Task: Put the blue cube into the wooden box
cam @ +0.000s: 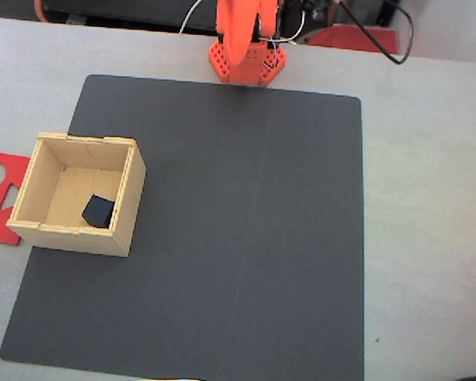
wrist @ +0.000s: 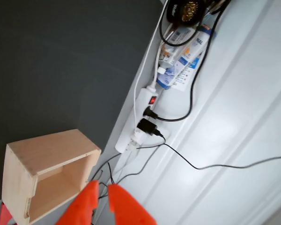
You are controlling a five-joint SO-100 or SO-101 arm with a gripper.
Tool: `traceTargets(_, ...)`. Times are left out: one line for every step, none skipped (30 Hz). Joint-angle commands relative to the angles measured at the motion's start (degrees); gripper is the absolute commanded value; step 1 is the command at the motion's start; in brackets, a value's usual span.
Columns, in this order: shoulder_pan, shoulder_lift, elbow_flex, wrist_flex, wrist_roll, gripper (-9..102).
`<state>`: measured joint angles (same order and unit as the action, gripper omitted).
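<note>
Presently, the gripper (wrist: 102, 187) entered the wrist view from the bottom edge, its 2 orange fingers (wrist: 86, 199) nearly together and holding nothing. Beyond them stood the wooden box (wrist: 49, 154), pale plywood, thin-walled, with notched corners. In the fixed view the blue cube (cam: 98, 210), matte navy, lay inside the box on its floor, near the right wall. The dark mat (cam: 246, 238) was flat and smooth. Risk, judged slight: a careless arm sweep could knock the light box.
</note>
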<state>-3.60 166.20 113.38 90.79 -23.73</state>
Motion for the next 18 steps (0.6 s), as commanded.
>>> traceTargets(-0.2, 10.4, 5.2, 0.5, -1.2, 0)
traceTargets(-0.2, 14.1, 7.4, 0.5, -1.5, 0)
traceTargets(-0.1, 17.4, 9.6, 0.8, -2.0, 0)
traceTargets(0.1, 20.0, 11.3, 1.3, -2.5, 0)
traceTargets(1.1, 21.8, 13.0, 1.5, -2.9, 0)
traceTargets(2.5, 22.7, 14.3, 1.6, -3.6, 0)
traceTargets(3.4, 23.1, 15.6, 1.6, -4.2, 0)
traceTargets(4.0, 23.3, 17.4, 1.6, -4.6, 0)
traceTargets(4.3, 23.6, 19.2, 1.1, -4.6, 0)
traceTargets(4.4, 23.6, 20.8, 0.2, -4.5, 0)
traceTargets(4.4, 23.7, 22.8, -0.6, -4.6, 0)
traceTargets(4.0, 24.6, 25.6, -1.8, -4.5, 0)
traceTargets(4.2, 25.1, 28.6, -3.2, -4.0, 0)
traceTargets(4.5, 25.1, 31.6, -4.3, -3.3, 0)
traceTargets(4.5, 25.1, 34.9, -5.5, -2.5, 0)
traceTargets(5.0, 25.1, 37.5, -6.5, -0.4, 0)
traceTargets(5.1, 25.1, 39.8, -6.9, 1.0, 0)
traceTargets(6.4, 25.1, 41.2, -8.7, 3.4, 0)
